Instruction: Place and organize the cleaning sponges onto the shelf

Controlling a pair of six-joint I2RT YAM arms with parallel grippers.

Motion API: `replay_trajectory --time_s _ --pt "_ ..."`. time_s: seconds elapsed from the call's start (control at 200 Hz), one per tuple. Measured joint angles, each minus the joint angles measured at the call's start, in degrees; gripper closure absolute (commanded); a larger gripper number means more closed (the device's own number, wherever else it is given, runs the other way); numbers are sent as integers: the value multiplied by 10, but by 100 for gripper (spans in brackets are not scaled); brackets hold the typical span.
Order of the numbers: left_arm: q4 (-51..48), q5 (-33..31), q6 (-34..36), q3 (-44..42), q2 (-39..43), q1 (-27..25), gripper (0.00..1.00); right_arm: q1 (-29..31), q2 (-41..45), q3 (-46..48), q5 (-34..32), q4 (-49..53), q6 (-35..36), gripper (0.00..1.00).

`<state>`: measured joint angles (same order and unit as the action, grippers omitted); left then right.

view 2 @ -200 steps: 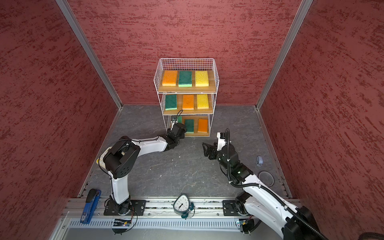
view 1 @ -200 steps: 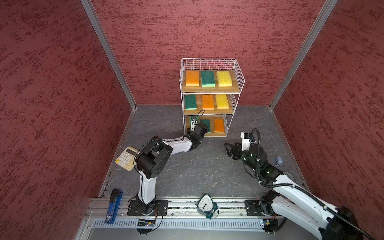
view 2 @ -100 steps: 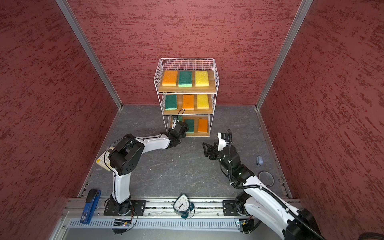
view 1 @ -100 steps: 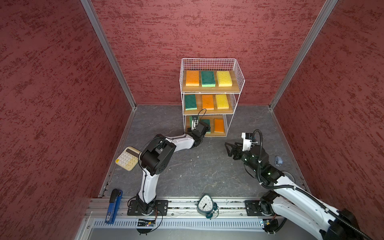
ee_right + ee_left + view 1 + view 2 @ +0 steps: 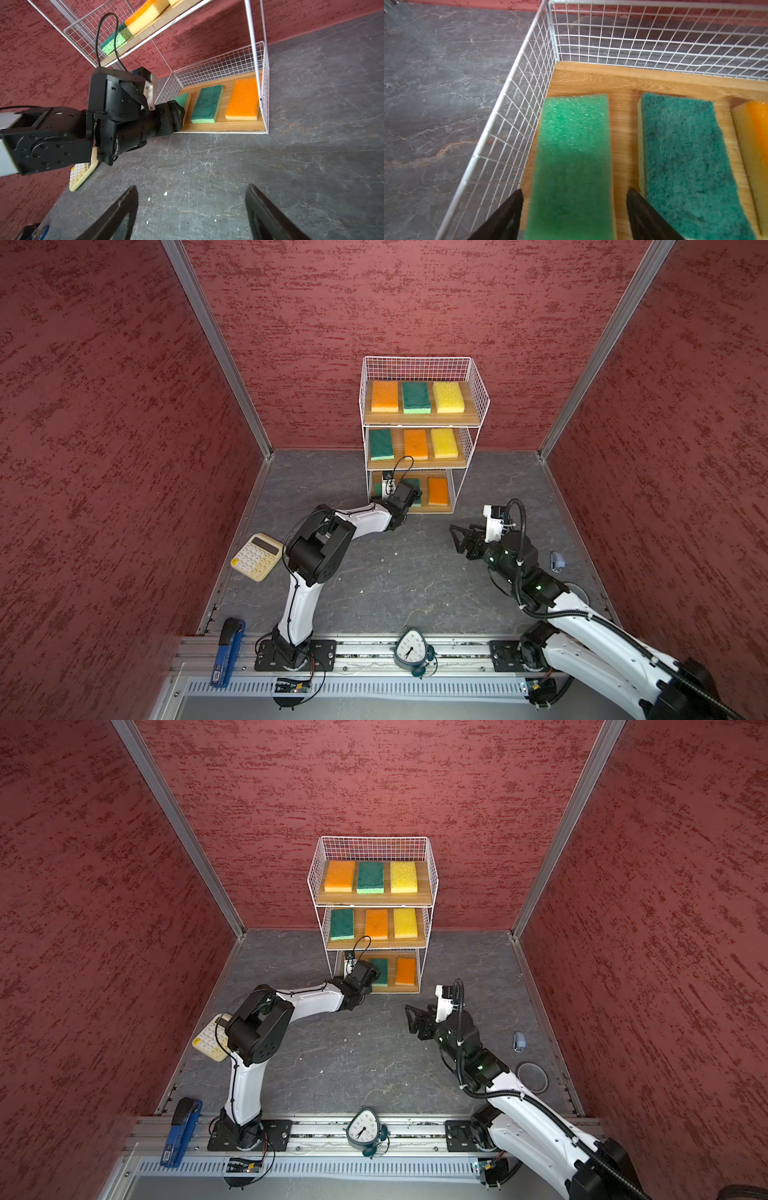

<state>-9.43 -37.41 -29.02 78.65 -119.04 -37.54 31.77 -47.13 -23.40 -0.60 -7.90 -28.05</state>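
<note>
Left wrist: left gripper wide, seemingly off sponge.

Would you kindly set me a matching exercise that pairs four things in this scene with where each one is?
Things:
1 calculator
2 clock
3 stapler
4 left pincer

Places:
a midway along the front rail
b in the shelf bottom tier, open astride a green sponge
c on the floor by the left wall
d at the front rail's left end

Pairs: 1-c, 2-a, 3-d, 4-b
</note>
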Motion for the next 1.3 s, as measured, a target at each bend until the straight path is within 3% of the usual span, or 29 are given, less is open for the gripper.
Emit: replay_trajectory --time_s 0.205,0.361,0.501,0.797,0.902,1.027,1.298 --pt "1 0 -3 -4 1 -2 17 0 0 0 0 0 0 18" --pt "14 0 -3 -58 32 -14 19 0 2 0 0 0 0 18" --pt "15 7 -12 -92 72 -24 31 0 10 0 2 0 0 18" --pt "60 60 -66 -148 104 -28 68 0 20 2 11 -2 -3 18" --pt "77 85 -88 -157 103 -27 87 0 23 2 14 -2 -5 18" --pt "109 112 -109 -165 103 -23 93 0 29 2 15 -3 -5 18" --pt "147 155 -165 -196 102 7 95 0 30 9 16 -4 -7 18"
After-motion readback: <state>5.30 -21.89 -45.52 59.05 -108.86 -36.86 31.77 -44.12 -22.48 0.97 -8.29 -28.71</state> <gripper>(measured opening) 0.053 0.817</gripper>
